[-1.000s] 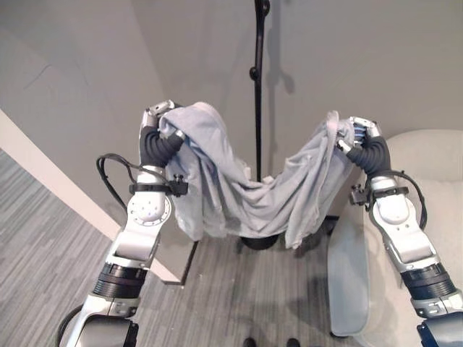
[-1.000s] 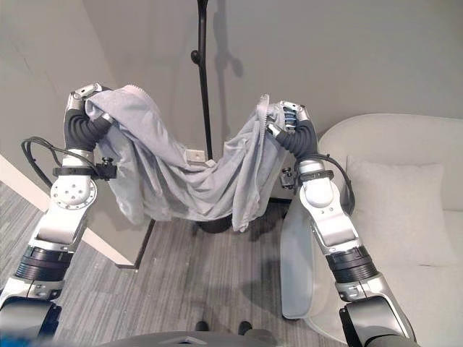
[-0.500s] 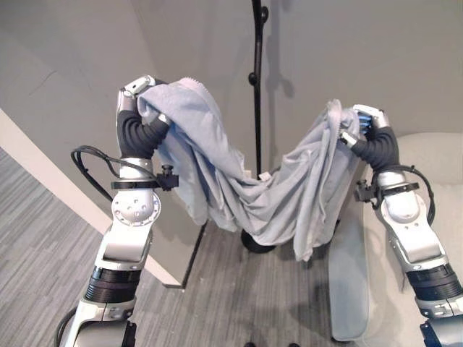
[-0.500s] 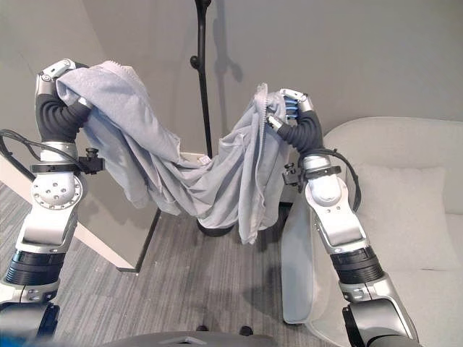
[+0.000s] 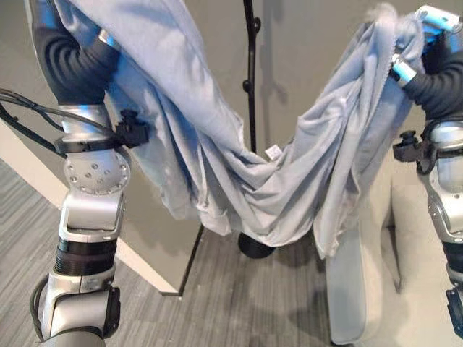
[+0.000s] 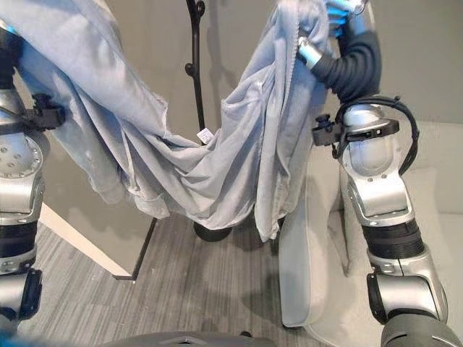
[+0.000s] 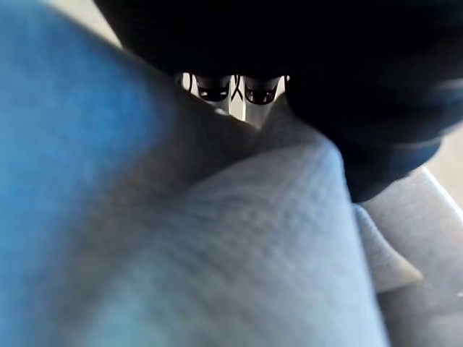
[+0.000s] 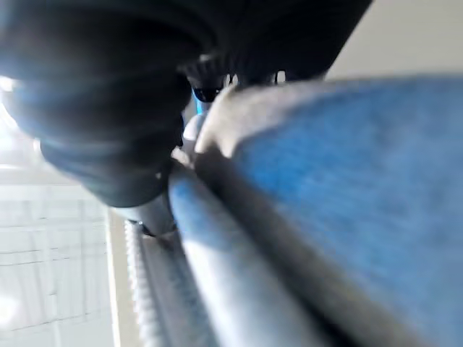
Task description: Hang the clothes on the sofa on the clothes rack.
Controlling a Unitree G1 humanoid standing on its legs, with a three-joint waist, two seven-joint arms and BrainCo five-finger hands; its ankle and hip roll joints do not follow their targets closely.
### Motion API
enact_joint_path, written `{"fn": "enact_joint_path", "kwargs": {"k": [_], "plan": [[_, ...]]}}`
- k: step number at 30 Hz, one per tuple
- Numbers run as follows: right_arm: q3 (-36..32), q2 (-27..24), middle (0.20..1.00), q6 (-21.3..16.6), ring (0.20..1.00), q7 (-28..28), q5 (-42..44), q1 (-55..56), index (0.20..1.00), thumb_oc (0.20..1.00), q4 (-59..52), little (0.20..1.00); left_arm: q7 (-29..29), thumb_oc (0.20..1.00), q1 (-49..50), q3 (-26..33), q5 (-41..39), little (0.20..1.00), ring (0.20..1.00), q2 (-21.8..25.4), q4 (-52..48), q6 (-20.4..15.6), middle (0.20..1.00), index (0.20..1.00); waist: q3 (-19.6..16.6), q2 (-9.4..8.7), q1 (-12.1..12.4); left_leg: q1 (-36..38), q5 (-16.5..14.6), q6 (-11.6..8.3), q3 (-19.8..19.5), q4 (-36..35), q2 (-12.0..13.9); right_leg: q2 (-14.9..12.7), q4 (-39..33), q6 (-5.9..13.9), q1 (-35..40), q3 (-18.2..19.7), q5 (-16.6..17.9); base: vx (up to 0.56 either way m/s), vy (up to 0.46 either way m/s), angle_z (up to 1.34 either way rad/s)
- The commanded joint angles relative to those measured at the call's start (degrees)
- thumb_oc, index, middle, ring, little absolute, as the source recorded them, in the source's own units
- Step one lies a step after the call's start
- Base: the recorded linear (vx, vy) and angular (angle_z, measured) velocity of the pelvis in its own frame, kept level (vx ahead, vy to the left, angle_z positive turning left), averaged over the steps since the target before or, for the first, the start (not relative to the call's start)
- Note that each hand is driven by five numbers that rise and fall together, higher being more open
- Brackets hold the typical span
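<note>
**A:** So what are the hands up to here? The right hand is up high with its fingers curled into one end of the soft pale grey-blue garment, so that's a proper grasp. The left hand is somewhere under the cloth at the other end, past the wrist cover. Those fingers are clenched on it too; the left wrist view has dark fingertips poking over a fold and not much else.

**B:** Yeah, same read. The garment's strung between both raised arms, sagging in a deep U, with its low point just in front of the thin black clothes rack pole. Long axis runs side to side, left arm to right arm, and loose ends dangle below each one. The little white label faces up near the dip.

**A:** Handling-wise it looks light and totally limp, all folds. Probably slides off easily, so bunched fistfuls near the ends seem the safest hold.

**B:** Agreed. The off-white sofa sits just right of it, round black base underneath.
</note>
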Motion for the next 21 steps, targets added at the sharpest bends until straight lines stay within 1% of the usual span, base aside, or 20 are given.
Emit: {"fn": "enact_joint_path", "kwargs": {"k": [1, 4, 5, 7, 9, 11, 13, 14, 15, 16, 17, 18, 20, 21], "plan": [[-2.3, -1.5, 0.2, -2.5, 0.2, -4.0, -0.6, -4.4, 0.2, 0.2, 1.9, 0.2, 2.6, 0.2, -5.0, -3.2, -1.3, 0.2, 0.2, 4.3, 4.4, -1.7, 0.2, 0.2, -5.4, -3.0, 1.2, 2.8, -4.6, -3.27, 1.8, 0.3, 3.2, -9.2, 3.0, 8.75, -1.4, -2.0, 1.1, 0.0, 0.0, 0.0], [-0.3, -4.7, 0.2, -2.6, 0.2, -5.8, -0.3, -9.5, 0.2, 0.2, 5.5, 0.2, 3.8, 0.2, -10.0, -5.6, -0.6, 0.2, 0.2, 7.5, 8.1, -1.1, 0.2, 0.2, -5.7, -3.03, 1.2, 2.8, -4.6, -3.44, 1.8, 0.3, 3.2, -9.2, 2.9, 8.78, -1.3, -2.1, 1.0, 0.0, 0.0, 0.0], [-0.2, -4.8, 0.2, -2.6, 0.2, -5.9, -0.3, -9.7, 0.2, 0.2, 5.6, 0.2, 3.9, 0.2, -10.2, -5.7, -0.6, 0.2, 0.2, 7.5, 8.2, -1.2, 0.2, 0.2, -5.6, -3.03, 1.2, 2.8, -4.6, -3.44, 1.8, 0.3, 3.2, -9.2, 2.9, 8.78, -1.3, -2.1, 1.0, 0.0, 0.0, 0.0], [3.1, -8.8, 0.2, -2.1, 0.2, -7.4, 0.8, -15.1, 0.2, 0.2, 10.4, 0.2, 4.7, 0.2, -15.0, -8.9, -0.7, 0.2, 0.2, 10.4, 13.2, -0.2, 0.2, 0.2, -6.2, -3.08, 1.1, 2.9, -4.5, -3.64, 1.9, 0.3, 3.3, -9.1, 2.9, 8.83, -1.3, -2.1, 1.1, 0.0, 0.0, 0.0], [5.4, -10.8, 0.2, -2.0, 0.2, -8.4, 2.0, -19.7, 0.2, 0.2, 13.9, 0.2, 5.2, 0.2, -18.9, -11.3, -1.5, 0.2, 0.2, 11.9, 17.0, 0.0, 0.2, 0.2, -6.2, -2.93, 1.0, 2.8, -4.5, -3.74, 2.0, 0.3, 3.3, -9.1, 2.8, 8.92, -1.4, -2.2, 1.2, 0.0, 0.0, 0.0], [9.7, -14.1, 0.2, -1.3, 0.2, -9.6, 1.9, -25.0, 0.2, 0.2, 18.7, 0.2, 5.5, 0.2, -23.9, -15.3, -2.2, 0.2, 0.2, 14.3, 22.0, 0.5, 0.2, 0.2, -6.5, -2.96, 0.9, 2.7, -4.3, -3.9, 2.1, 0.3, 3.3, -9.1, 2.8, 9.03, -1.4, -2.3, 1.3, 0.0, 0.0, 0.0], [13.7, -16.1, 0.2, -0.9, 0.2, -10.4, 2.8, -30.7, 0.2, 0.2, 23.6, 0.2, 5.7, 0.2, -29.4, -19.3, -3.5, 0.2, 0.2, 16.0, 27.1, 0.8, 0.2, 0.2, -6.7, -2.81, 0.7, 2.8, -4.8, -4.04, 2.1, 0.3, 3.4, -9.0, 2.7, 9.24, -1.2, -2.4, 0.9, 0.04, 0.008, -0.01], [16.9, -17.1, 0.2, -0.5, 0.2, -10.7, 3.0, -34.1, 0.2, 0.2, 26.6, 0.2, 5.7, 0.2, -32.6, -22.3, -3.7, 0.2, 0.2, 17.0, 30.1, 1.1, 0.2, 0.2, -6.8, -2.78, 0.7, 2.8, -4.8, -4.12, 2.1, 0.3, 3.3, -9.0, 2.7, 9.3, -1.3, -2.3, 1.1, 0.0, 0.0, 0.0], [19.1, -17.6, 0.2, 0.1, 0.2, -11.0, 3.3, -36.7, 0.2, 0.2, 29.2, 0.2, 5.6, 0.2, -35.0, -24.5, -3.7, 0.2, 0.2, 17.6, 32.4, 1.6, 0.2, 0.2, -6.7, -2.78, 0.6, 2.6, -4.2, -4.19, 2.2, 0.3, 3.3, -9.1, 2.9, 9.27, -1.5, -2.3, 1.6, 0.0, 0.0, 0.0], [21.6, -18.0, 0.2, 0.3, 0.2, -10.9, 3.9, -39.4, 0.2, 0.2, 32.1, 0.2, 5.5, 0.2, -37.7, -27.0, -3.9, 0.2, 0.2, 18.2, 35.2, 1.9, 0.2, 0.2, -6.8, -2.64, 0.4, 2.8, -4.8, -4.25, 2.2, 0.3, 3.3, -9.1, 2.8, 9.43, -1.4, -2.3, 1.2, 0.0, 0.0, 0.0], [24.7, -18.4, 0.2, 0.6, 0.2, -10.9, 4.0, -42.5, 0.2, 0.2, 35.2, 0.2, 5.5, 0.2, -40.0, -29.1, -4.3, 0.2, 0.2, 18.5, 37.9, 1.9, 0.2, 0.2, -6.7, -2.63, 0.3, 2.8, -4.7, -4.31, 2.3, 0.3, 3.3, -9.1, 2.8, 9.46, -1.4, -2.3, 1.3, 0.03, 0.007, -0.01], [26.2, -18.7, 0.2, 1.2, 0.2, -10.8, 3.8, -43.7, 0.2, 0.2, 37.1, 0.2, 5.3, 0.2, -40.9, -30.4, -4.3, 0.2, 0.2, 18.8, 39.3, 2.3, 0.2, 0.2, -6.8, -2.64, 0.2, 2.8, -4.7, -4.35, 2.4, 0.3, 3.3, -9.1, 2.8, 9.46, -1.4, -2.3, 1.3, 0.0, 0.0, 0.0], [32.1, -18.6, 0.2, 2.4, 0.2, -10.4, 4.6, -49.4, 0.2, 0.2, 44.4, 0.2, 4.4, 0.2, -45.6, -35.7, -4.4, 0.2, 0.2, 19.5, 45.4, 3.1, 0.2, 0.2, -6.8, -2.4, -0.1, 2.6, -4.5, -4.49, 2.5, 0.3, 3.3, -9.0, 2.9, 9.6, -1.8, -2.2, 1.5, 0.0, 0.0, 0.0], [33.6, -18.3, 0.2, 2.8, 0.2, -10.0, 5.1, -50.8, 0.2, 0.2, 46.4, 0.2, 4.0, 0.2, -46.7, -37.2, -4.3, 0.2, 0.2, 19.6, 47.5, 3.6, 0.2, 0.2, -6.7, -2.28, -0.2, 2.6, -4.4, -4.52, 2.5, 0.3, 3.4, -9.0, 2.8, 9.62, -2.0, -2.1, 1.6, 0.0, 0.0, 0.0]]}}
